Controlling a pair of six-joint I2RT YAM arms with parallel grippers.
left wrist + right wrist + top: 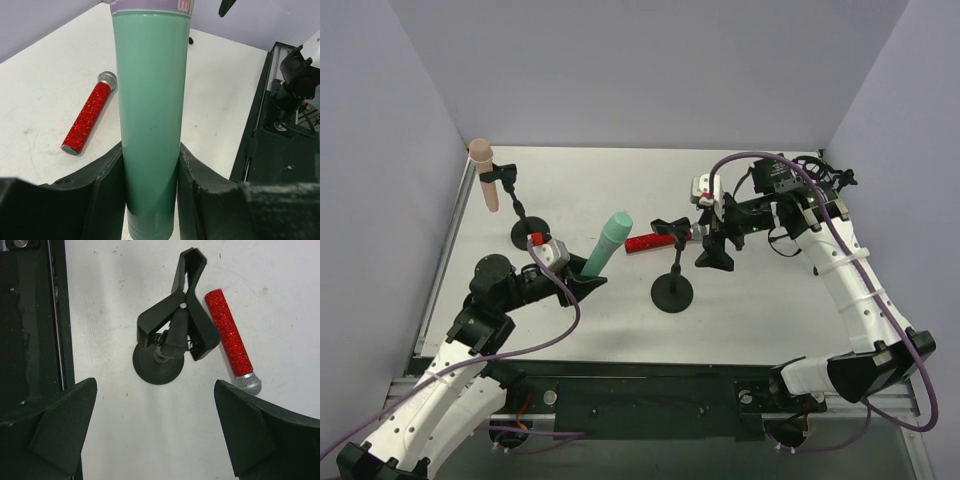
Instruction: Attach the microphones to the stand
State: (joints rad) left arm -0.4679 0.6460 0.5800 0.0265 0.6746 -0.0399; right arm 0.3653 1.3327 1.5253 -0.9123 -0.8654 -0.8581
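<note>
The mint green microphone (609,243) stands tilted between the jaws of my left gripper (582,275), which is shut on its lower body (150,110). The glittery red microphone (655,241) lies flat on the table, silver head to the right; it also shows in the left wrist view (90,117). A black stand (672,290) with an empty clip (172,335) rises just in front of the red microphone (231,340). My right gripper (715,255) hangs open right of that stand, nothing between its fingers (155,425). The pale pink microphone (483,175) sits clipped in a second stand (530,232) at the far left.
A black mounting plate (640,395) runs along the near edge between the arm bases. Pale walls close in the table on three sides. Purple cables (750,158) loop over both arms.
</note>
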